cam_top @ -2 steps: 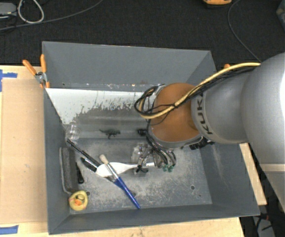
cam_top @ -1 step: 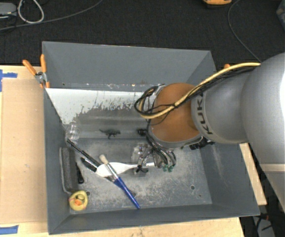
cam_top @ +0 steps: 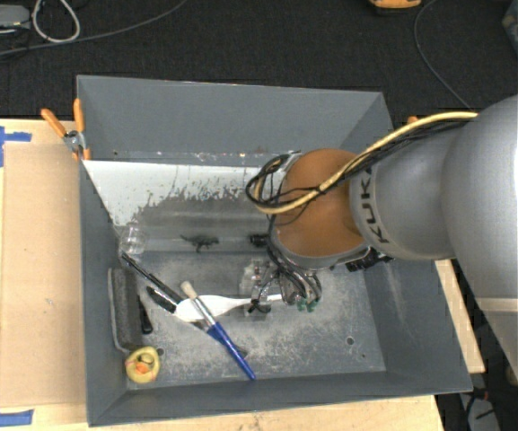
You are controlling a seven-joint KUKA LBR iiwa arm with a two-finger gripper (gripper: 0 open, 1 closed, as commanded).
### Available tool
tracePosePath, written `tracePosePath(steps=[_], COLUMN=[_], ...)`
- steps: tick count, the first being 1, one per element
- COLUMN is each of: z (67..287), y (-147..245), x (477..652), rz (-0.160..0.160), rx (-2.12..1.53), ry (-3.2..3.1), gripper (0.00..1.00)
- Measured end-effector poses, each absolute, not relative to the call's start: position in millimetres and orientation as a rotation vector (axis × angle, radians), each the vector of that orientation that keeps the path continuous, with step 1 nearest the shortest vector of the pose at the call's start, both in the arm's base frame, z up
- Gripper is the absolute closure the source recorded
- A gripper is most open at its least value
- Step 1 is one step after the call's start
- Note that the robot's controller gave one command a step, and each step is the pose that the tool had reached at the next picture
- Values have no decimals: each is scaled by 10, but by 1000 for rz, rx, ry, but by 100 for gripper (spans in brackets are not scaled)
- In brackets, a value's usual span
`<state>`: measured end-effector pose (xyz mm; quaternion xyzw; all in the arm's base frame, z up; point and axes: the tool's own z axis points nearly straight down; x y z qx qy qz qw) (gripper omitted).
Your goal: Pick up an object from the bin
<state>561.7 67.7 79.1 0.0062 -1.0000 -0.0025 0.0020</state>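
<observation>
Our gripper [cam_top: 272, 296] is at the white spoon [cam_top: 206, 309] handle's tip, three o'clock of it. We cannot tell how its jaws stand. We judge that so far out a hold may slip.

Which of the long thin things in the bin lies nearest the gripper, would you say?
The white plastic spoon: its handle ends beside the gripper, while the blue stick and black pen lie farther left.

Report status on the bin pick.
Gripper low at centre of bin. White spoon handle end right beside it; hold not confirmed. Blue pen crosses spoon's bowl.
</observation>
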Motion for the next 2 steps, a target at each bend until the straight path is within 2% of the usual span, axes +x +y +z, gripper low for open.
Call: tracePosePath(steps=[2], z=[1272], y=[677], x=[5618], rz=[-8], rx=[16], ry=[-3138], gripper=[100])
